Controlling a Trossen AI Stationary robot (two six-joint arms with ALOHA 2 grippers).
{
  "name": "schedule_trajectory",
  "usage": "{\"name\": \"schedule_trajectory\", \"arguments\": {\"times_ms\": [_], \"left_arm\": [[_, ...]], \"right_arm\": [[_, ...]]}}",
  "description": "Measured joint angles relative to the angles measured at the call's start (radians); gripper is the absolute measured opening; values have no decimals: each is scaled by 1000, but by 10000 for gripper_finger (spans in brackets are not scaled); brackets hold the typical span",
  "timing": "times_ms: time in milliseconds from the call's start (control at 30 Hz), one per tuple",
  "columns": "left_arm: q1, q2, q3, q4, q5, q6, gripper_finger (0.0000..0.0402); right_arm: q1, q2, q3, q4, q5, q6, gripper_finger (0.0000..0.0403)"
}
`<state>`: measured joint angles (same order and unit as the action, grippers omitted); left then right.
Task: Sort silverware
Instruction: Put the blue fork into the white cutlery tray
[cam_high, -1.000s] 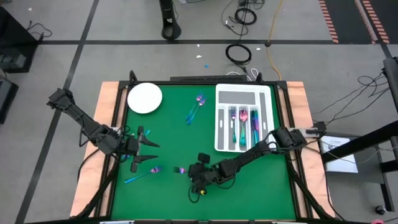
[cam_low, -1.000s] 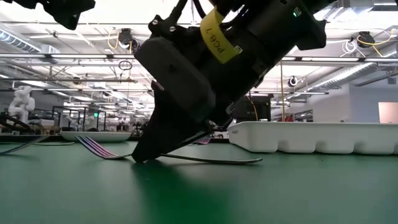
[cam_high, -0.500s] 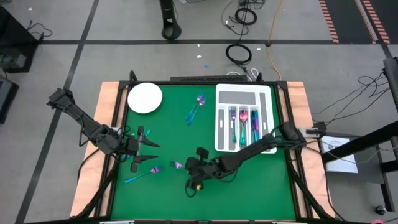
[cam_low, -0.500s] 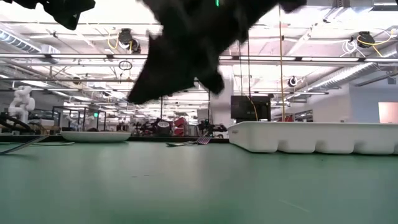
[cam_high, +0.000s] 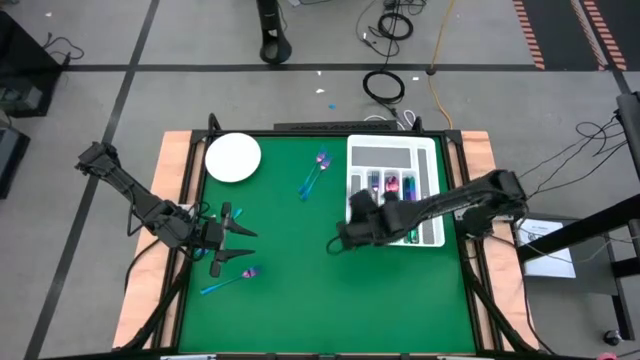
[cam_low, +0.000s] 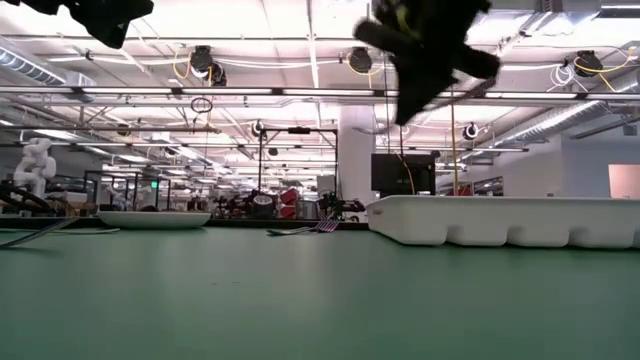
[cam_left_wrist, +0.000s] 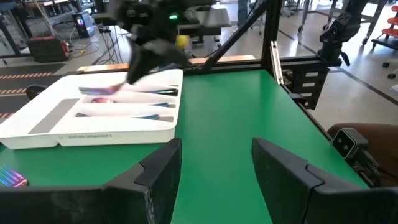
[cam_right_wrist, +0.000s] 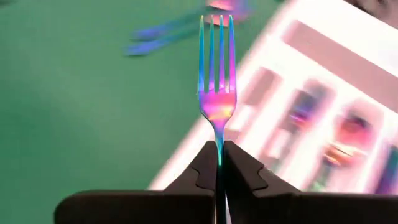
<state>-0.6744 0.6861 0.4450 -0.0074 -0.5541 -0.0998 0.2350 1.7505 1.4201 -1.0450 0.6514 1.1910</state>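
My right pincer (cam_right_wrist: 219, 163) is clamped on a fork (cam_right_wrist: 216, 93), handle between the fingers, tines pointing straight ahead toward the tray (cam_high: 429, 152) just beyond. Across the tabletop (cam_high: 290, 300), my left pincer (cam_high: 232, 243) waits wide open and empty beside loose silverware (cam_high: 228, 281).

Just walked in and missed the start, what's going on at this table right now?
A two-armed robot is sorting silverware. The right gripper has its fingers shut on an iridescent fork, held in the air by the near corner of the white tray, where several pieces already lie. The left gripper waits open on the table's left side, near a piece lying on the green mat. Two more lie mid-table beside a white plate.
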Motion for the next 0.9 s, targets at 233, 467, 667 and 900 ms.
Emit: {"name": "schedule_trajectory", "arguments": {"times_ms": [233, 467, 667, 900], "left_arm": [[0, 0, 0, 2, 0, 0, 198], [0, 0, 0, 2, 0, 1, 198], [0, 0, 0, 0, 0, 1, 198], [0, 0, 0, -1, 0, 2, 198]], "right_arm": [[-152, -71, -240, 44, -52, 144, 1], [-244, -74, -435, 339, -50, 154, 0], [-269, -74, -523, 472, -30, 209, 0], [-268, -74, -544, 497, 4, 252, 0]]}}
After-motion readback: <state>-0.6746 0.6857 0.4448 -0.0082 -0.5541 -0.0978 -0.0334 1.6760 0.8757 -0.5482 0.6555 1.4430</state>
